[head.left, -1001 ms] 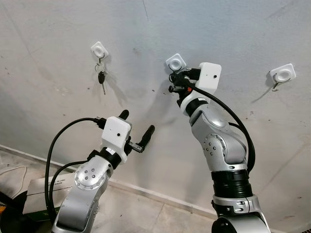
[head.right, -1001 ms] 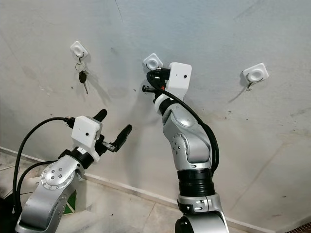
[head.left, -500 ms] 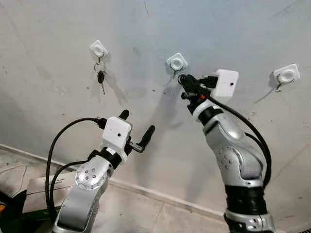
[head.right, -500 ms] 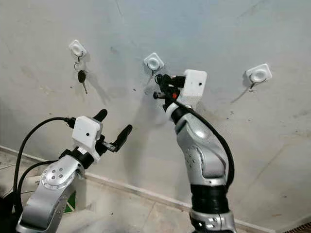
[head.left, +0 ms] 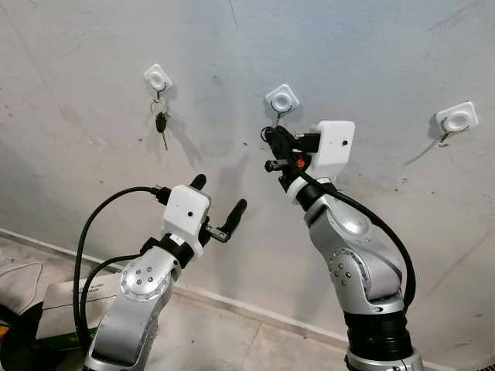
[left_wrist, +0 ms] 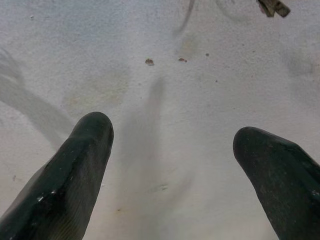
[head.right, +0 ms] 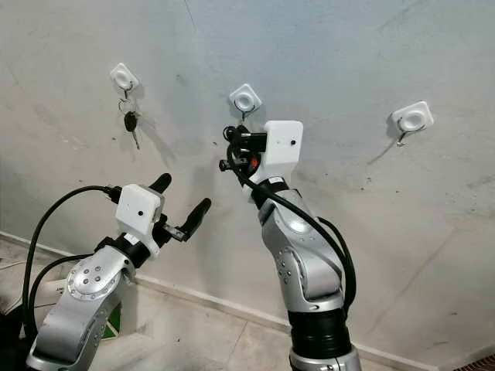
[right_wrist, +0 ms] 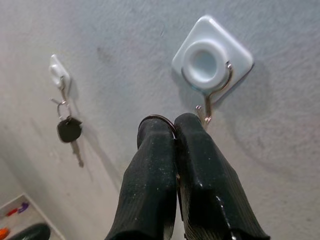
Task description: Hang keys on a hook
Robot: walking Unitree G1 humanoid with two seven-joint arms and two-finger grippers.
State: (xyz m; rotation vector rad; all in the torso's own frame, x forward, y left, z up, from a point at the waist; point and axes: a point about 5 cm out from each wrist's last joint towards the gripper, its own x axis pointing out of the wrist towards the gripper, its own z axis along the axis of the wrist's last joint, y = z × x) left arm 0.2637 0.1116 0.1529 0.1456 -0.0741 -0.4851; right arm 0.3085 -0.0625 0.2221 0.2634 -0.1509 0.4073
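Right claw (right_wrist: 175, 130) pinching key ring (right_wrist: 157, 119), just below middle hook (right_wrist: 207, 107)

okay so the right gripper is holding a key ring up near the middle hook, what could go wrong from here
The right gripper pinches the key ring so only a thin arc shows; it could miss the middle hook's small upturned tip and drop. Pushing hard might also loosen the hook's white mount on the wall.
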